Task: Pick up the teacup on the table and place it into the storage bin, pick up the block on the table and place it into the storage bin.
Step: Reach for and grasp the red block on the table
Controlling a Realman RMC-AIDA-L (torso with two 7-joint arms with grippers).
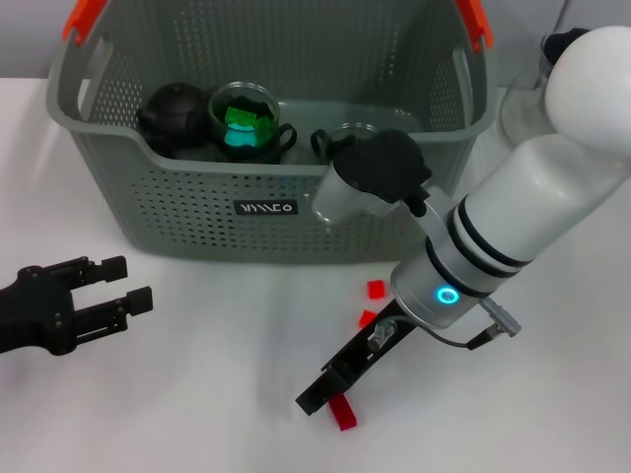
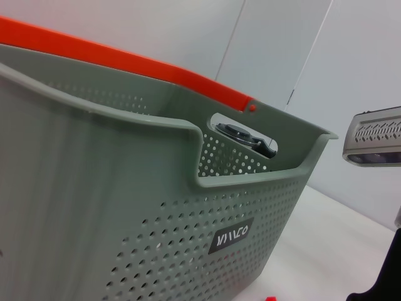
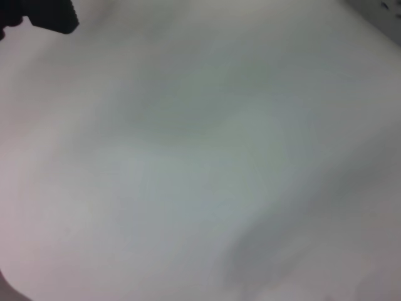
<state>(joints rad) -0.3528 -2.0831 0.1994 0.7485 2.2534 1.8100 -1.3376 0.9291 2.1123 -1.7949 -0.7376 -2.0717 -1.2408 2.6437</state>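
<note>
A: While the right pincer (image 1: 335, 394) sits low on the desk (image 1: 197, 394), is it clamped on that red block (image 1: 343, 413)?
B: Can't tell; block's touching its tip. Left pincer (image 1: 133, 286) apart, idle. Teacup (image 1: 246, 123) w/ green piece is in the bin (image 1: 197, 212).

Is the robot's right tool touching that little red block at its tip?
Cannot tell. In the head view the right tool ends right at the small red block, but no gap or contact shows plainly.
</note>
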